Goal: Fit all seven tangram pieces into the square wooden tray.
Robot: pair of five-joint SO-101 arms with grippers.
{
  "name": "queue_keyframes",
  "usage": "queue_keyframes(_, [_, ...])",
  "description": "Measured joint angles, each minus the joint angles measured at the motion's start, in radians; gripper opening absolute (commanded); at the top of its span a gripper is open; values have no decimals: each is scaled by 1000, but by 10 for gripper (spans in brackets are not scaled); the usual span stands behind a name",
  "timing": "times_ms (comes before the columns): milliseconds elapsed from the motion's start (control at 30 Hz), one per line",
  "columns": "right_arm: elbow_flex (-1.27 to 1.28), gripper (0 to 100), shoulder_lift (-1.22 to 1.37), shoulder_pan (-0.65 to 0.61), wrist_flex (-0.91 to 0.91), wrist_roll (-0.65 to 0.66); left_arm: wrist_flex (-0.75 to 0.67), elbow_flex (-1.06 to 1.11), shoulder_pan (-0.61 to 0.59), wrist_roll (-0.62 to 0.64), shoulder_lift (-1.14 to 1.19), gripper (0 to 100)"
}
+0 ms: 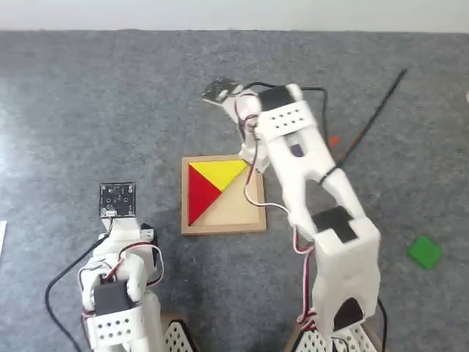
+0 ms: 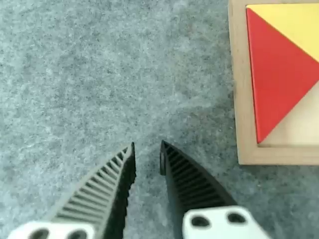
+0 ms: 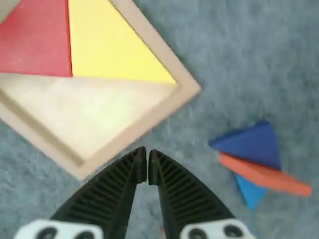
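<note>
Two pieces sit in the tray (image 1: 220, 227): a red triangle (image 1: 201, 194) and a yellow triangle (image 1: 220, 171). My right gripper (image 3: 147, 154) hangs by the tray's far corner, fingers together on nothing. Just off that corner a blue piece (image 3: 249, 144) and an orange piece (image 3: 264, 177) lie heaped, the orange one's long edge slanting across. My left gripper (image 2: 147, 149), fingers slightly apart, waits over the surface (image 2: 75, 74) beside the tray. I judge the right arm nearer.
</note>
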Motion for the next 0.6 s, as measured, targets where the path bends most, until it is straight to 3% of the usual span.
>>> queue_keyframes(200, [290, 20, -216, 120, -68, -51, 0, 0, 0, 0, 0, 82])
queue_keyframes(600, [819, 21, -710, 172, -190, -54, 0, 0, 0, 0, 0, 82])
